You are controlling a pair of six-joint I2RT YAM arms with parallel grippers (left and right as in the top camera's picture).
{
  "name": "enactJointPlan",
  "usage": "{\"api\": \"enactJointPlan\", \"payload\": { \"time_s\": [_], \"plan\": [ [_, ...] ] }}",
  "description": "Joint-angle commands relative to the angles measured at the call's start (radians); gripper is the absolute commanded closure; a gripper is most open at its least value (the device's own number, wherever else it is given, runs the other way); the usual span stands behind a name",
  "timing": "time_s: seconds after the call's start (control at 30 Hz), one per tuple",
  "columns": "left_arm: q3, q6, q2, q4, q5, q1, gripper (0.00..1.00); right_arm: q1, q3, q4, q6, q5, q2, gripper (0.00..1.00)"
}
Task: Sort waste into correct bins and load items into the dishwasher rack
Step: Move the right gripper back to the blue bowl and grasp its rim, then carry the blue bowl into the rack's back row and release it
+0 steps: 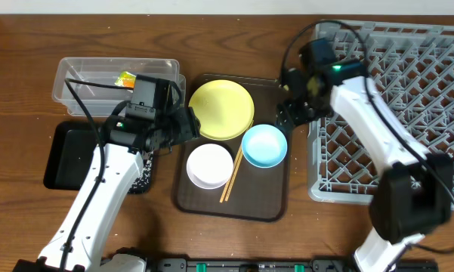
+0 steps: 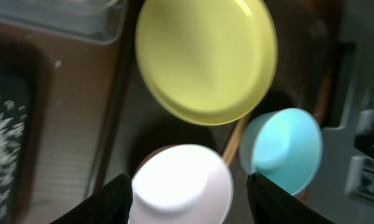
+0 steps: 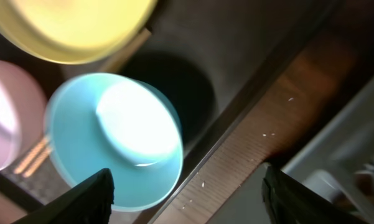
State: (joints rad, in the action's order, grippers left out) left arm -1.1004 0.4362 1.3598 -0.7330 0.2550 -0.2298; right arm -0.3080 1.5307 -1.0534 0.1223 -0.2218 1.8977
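Observation:
The yellow plate [image 1: 221,109], light blue bowl [image 1: 264,145], white bowl [image 1: 209,165] and wooden chopsticks [image 1: 231,175] lie on the dark brown serving tray [image 1: 276,198]. My left gripper [image 1: 190,125] is open and empty, at the tray's left edge; its wrist view shows the white bowl [image 2: 183,190] between the fingers, the plate [image 2: 205,59] and blue bowl [image 2: 283,149] beyond. My right gripper [image 1: 288,113] is open and empty, above the tray's right edge between the blue bowl [image 3: 115,140] and the grey dishwasher rack [image 1: 408,106]. The clear tub [image 1: 83,79] holds the green-and-orange wrapper [image 1: 126,78]. The black tray [image 1: 72,155] holds white rice bits [image 2: 0,130]. The cup is out of view.
The brown wooden table [image 1: 30,45] carries everything. A few white crumbs [image 3: 271,132] lie on the strip of table between the serving tray and the rack. The rack fills the right side to the frame's edge.

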Motion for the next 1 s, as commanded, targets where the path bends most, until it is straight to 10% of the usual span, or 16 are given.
{"api": "enactJointPlan", "payload": {
  "time_s": [0.0,0.43,0.97],
  "plan": [
    [-0.014,-0.016,-0.001,-0.036,-0.089,0.003,0.38,-0.023,0.004,0.0,-0.048,0.042,0.073,0.31],
    [-0.014,-0.016,-0.001,-0.074,-0.118,0.002,0.38,-0.032,0.007,0.014,-0.077,0.039,0.174,0.99],
    [-0.014,-0.016,-0.001,-0.075,-0.117,0.002,0.38,0.112,0.322,0.088,-0.061,0.193,-0.018,0.99]
  ]
}}
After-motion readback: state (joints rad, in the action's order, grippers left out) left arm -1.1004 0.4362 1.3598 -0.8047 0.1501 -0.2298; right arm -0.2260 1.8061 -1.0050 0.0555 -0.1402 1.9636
